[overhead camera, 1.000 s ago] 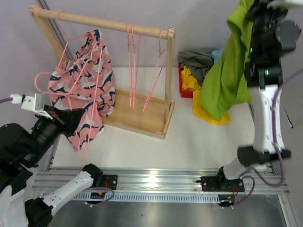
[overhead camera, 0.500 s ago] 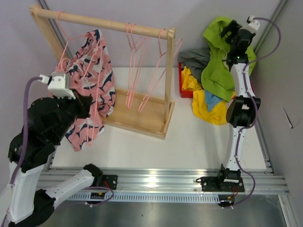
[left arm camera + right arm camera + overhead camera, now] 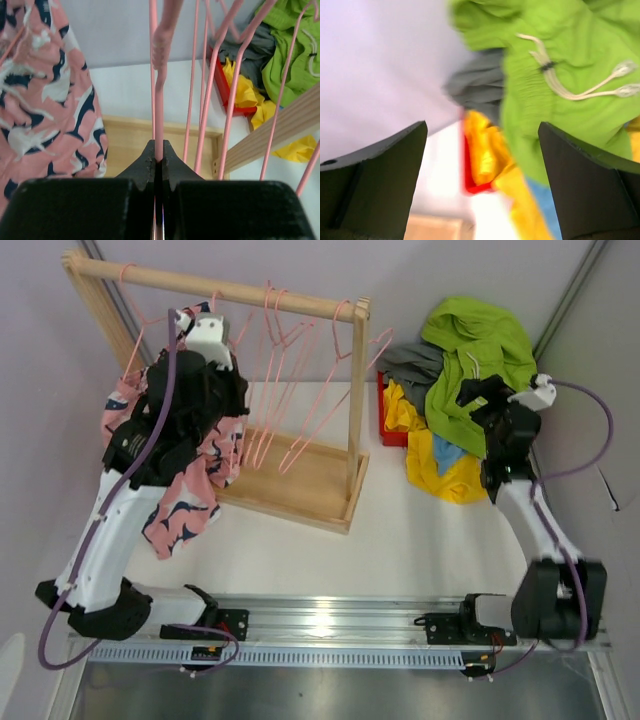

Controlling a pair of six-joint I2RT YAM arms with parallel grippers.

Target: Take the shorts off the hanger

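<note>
left pincer (image 3: pixel 158 159) is clamped tight on a thin pink hanger (image 3: pixel 159 100), the wire running straight up out of the jaws. just left of it hang the patterned pink shorts (image 3: pixel 45 105), up on the wooden rack (image 3: pixel 300 495) at its left end. i can't tell whether the wire i'm holding is the one carrying them. more bare hangers (image 3: pixel 220 100) hang tilted to the right of my grip. from above, the left arm is stretched up against the rail and covers much of those shorts.

right pincer (image 3: pixel 482 165) gapes wide, nothing between the fingers, poised over the heap at the table's (image 3: pixel 400 540) far right corner. green shorts (image 3: pixel 570 55) lie on top, drawstring showing. grey shorts (image 3: pixel 475 87) sit to the left of them, yellow shorts (image 3: pixel 486 152) spill out of a red bin (image 3: pixel 468 167), and blue shorts (image 3: pixel 445 452) peek out beneath the green.
</note>
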